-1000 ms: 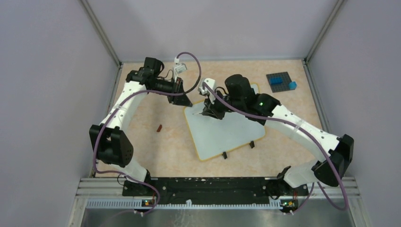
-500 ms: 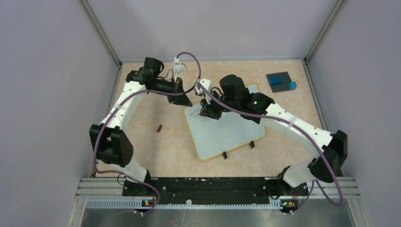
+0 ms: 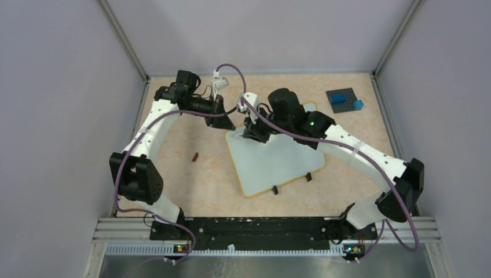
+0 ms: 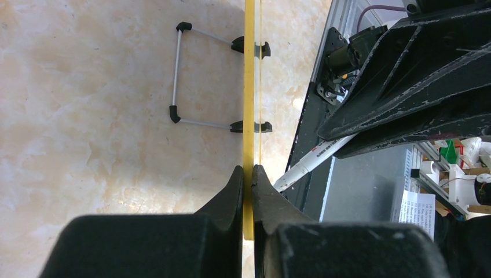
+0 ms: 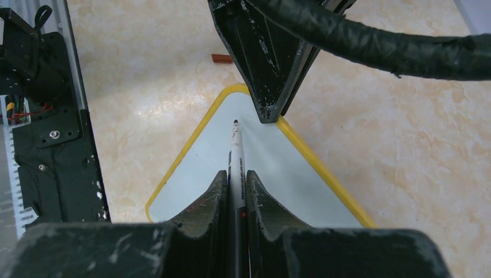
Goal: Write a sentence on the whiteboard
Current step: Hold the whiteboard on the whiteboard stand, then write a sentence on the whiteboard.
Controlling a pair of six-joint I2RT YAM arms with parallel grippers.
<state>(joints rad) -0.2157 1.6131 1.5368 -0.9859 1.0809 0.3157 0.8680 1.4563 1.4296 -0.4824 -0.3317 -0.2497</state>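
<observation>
**Board pinned, marker poised at the corner**

The board [image 3: 278, 162] is raised off the table [image 3: 191, 185], a little askew, between the 2 arms. The left gripper [image 3: 227, 123] is closed tight on its yellow rim [image 4: 249, 87] at the far left corner. The left wrist view shows both fingers pressed against the rim edge-on, so the board is pinned.

The right gripper [image 3: 253, 134] is clamped on the marker [image 5: 236, 152]. It sticks out ahead of the fingers, its tip over the white face just inside that same corner, near the left gripper's fingertips. I cannot tell whether the tip touches the surface or hangs just off it. No writing shows on the board, though the right arm hides part of it.

A small red piece [image 3: 195, 156], maybe the cap, lies on the table left of the board, well apart. A studded plate [image 3: 343, 99] with blue bricks sits far off to the right.

To my eye this is the very start of writing, with the 1st stroke not yet made. The next move calls for bringing the tip down to light, even contact. It should then run away from the left fingers, which crowd that corner, while the left grip stops the board sliding
</observation>
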